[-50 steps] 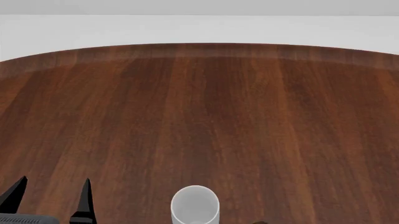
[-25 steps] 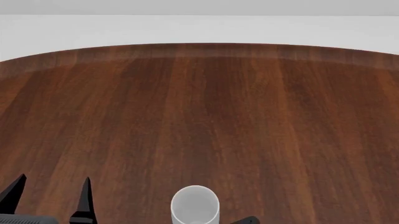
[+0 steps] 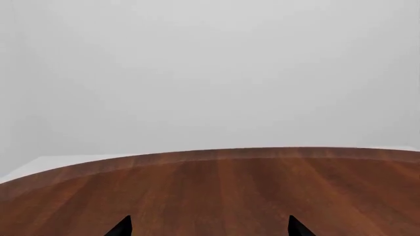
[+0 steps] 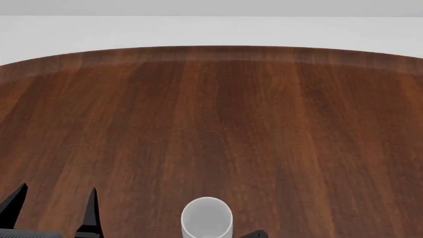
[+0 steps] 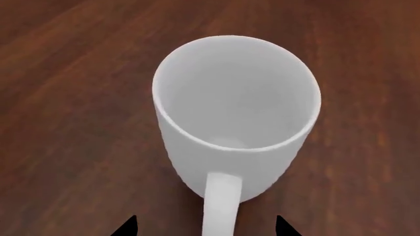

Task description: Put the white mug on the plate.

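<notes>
The work surface was a dark, wood-grained round table (image 4: 218, 124) set against a plain pale wall, with no plate visible in any view.

Nearest the robot, the white mug (image 5: 236, 118) stood upright on the table at the bottom edge of the head view, its mouth open upward and its loop handle (image 5: 220, 206) turned toward the right wrist camera. The right gripper (image 5: 204, 227) sat just behind that handle, showing only two dark fingertips, one to each side of the handle and apart from it. The jaws were spread and nothing was held. In the head view only a dark sliver of this gripper showed beside the mug's base.

The left gripper (image 4: 53, 210) hovered well to the mug's left, its two tips splayed apart and empty.

Beyond the mug lay bare table to the far curved edge.

Risks, as judged: the handle is narrow and glossy, so a closure on it alone could let the mug swing or slip. An advance with the tips misaligned could push the handle and spin or tip the tall mug. Because the plate was out of sight, a carry toward it would begin without a confirmed target. The mug also stood close to the near edge, so any backward nudge could drop it.
</notes>
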